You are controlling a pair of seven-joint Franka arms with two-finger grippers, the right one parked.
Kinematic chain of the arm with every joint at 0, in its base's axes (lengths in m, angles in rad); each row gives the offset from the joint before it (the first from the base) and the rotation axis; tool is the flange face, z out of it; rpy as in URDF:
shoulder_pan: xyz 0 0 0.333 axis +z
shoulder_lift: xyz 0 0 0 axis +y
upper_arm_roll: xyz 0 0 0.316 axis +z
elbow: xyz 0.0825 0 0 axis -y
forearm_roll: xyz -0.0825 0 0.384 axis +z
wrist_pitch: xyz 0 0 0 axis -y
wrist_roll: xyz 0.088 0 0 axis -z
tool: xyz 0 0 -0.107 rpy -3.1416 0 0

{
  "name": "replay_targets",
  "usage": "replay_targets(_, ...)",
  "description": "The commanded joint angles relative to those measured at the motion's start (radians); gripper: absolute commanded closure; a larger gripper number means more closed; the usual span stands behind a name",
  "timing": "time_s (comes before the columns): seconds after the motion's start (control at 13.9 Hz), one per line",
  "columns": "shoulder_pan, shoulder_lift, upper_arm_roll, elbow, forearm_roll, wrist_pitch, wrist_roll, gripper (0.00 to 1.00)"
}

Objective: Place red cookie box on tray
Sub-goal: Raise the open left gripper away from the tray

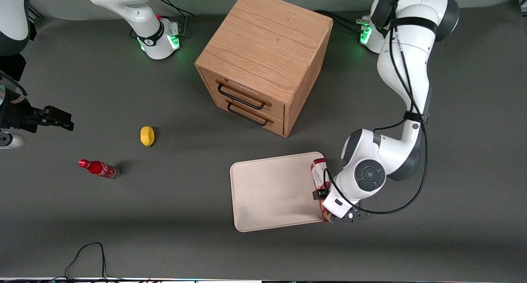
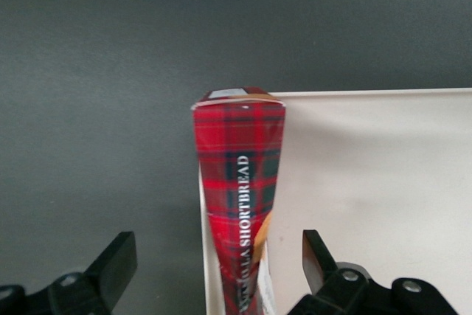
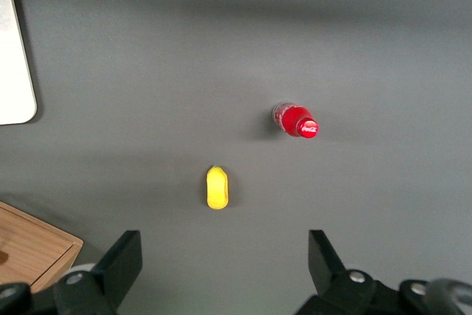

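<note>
The gripper hangs wide open, fingers clear of the red cookie box lying along the tray edge.

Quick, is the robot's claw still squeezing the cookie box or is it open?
Gripper: open, fingers spread on either side of the red cookie box, not squeezing it; it hovers over the box at the tray's edge.
</note>
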State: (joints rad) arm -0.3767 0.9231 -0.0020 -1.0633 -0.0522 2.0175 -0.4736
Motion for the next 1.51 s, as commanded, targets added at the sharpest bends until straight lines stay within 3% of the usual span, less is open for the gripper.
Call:
replay_targets(0.0, 0.019, -0.065, 0.007, -0.01, 0.028, -0.046, -0.003, 0.0)
replay_targets(0.29, 0.154, -0.199, 0.005, -0.029, 0.02, -0.199, 0.206, 0.0)
replay_targets(0.5, 0.228, -0.358, 0.007, -0.165, 0.029, -0.22, 0.245, 0.0)
replay_targets(0.72, 0.248, -0.507, 0.008, -0.306, 0.075, -0.223, 0.247, 0.0)
replay_targets(1.01, 0.294, -0.665, 0.008, -0.449, 0.08, -0.246, 0.248, 0.0)
replay_targets(1.44, 0.325, -0.788, 0.008, -0.457, 0.081, -0.378, 0.283, 0.0)
